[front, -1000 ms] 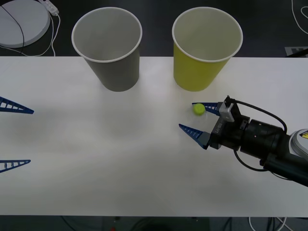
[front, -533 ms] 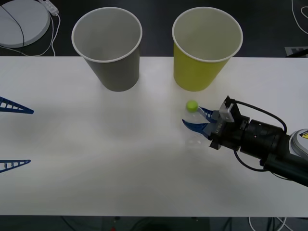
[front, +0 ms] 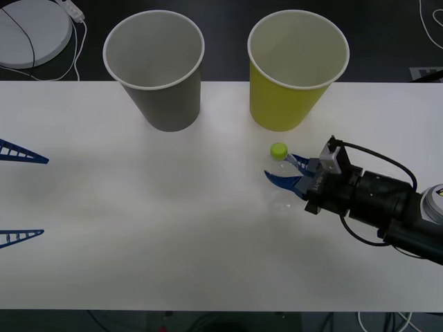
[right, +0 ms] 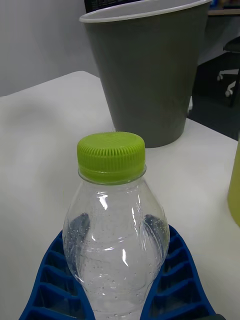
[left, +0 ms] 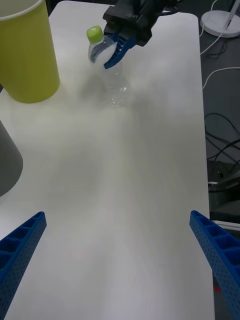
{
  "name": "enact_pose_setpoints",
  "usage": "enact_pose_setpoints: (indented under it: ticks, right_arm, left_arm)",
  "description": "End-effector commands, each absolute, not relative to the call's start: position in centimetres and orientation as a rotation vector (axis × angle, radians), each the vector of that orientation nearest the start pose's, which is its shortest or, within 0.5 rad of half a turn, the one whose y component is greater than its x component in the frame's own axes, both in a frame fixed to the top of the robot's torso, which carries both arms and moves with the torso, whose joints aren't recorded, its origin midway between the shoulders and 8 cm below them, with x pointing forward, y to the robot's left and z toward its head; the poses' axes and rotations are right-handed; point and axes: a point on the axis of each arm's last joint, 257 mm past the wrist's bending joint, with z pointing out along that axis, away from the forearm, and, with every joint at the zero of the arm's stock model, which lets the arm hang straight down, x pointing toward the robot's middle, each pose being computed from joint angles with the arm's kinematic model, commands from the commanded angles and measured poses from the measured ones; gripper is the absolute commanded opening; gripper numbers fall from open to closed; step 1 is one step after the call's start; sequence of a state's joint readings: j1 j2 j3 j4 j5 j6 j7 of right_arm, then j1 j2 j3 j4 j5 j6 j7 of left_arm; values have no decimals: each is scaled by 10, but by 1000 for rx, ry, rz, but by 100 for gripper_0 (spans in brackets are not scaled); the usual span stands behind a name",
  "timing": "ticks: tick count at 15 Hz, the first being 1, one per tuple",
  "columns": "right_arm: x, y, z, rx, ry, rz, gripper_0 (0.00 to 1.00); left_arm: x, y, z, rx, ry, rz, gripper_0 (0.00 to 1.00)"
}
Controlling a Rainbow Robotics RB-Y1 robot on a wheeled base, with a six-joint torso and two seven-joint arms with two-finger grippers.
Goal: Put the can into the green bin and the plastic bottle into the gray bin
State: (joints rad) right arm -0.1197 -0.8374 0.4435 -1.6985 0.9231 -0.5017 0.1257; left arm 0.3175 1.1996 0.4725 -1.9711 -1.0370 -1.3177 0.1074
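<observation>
Blue-ribbed jaws of the right gripper (front: 287, 173), spread a second ago, have clenched on the plastic bottle (front: 279, 168) standing at centre right on the counter (front: 138, 228) below the green bin (front: 294, 69), so carrying it to the gray bin (front: 158, 69) should follow, while the left gripper (front: 21, 197) waits released at the left edge.

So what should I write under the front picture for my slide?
Right gripper clamps the upright plastic bottle near the green bin; left gripper waits open.

We take this for a lab or office: a plain white bench (front: 138, 228), cables (left: 220, 125) trailing on dark floor, an office chair (right: 231, 65) behind.
</observation>
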Motion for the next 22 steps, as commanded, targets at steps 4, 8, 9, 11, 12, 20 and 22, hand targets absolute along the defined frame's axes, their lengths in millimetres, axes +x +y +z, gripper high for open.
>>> enact_pose_setpoints:
  ticks: [4,8,9,11,12,20,22]
  right_arm:
    - [441,-129,-200,-951,1504,566,0]
    - [438,-132,-189,-930,1505,603,0]
    - [437,-132,-187,-926,1506,612,0]
    - [436,-135,-180,-925,1502,618,0]
    - [435,-137,-177,-925,1500,620,0]
    - [425,-163,-140,-944,1461,563,0]
    - [419,-167,-133,-931,1465,576,0]
  left_arm:
    - [310,294,-98,1588,1561,-386,100]
    - [310,294,-98,1588,1561,-386,100]
    - [310,294,-98,1588,1561,-386,100]
    - [310,294,-98,1588,1561,-386,100]
    - [310,294,-98,1588,1561,-386,100]
    - [310,294,-98,1588,1561,-386,100]
    - [310,294,-98,1588,1561,-386,100]
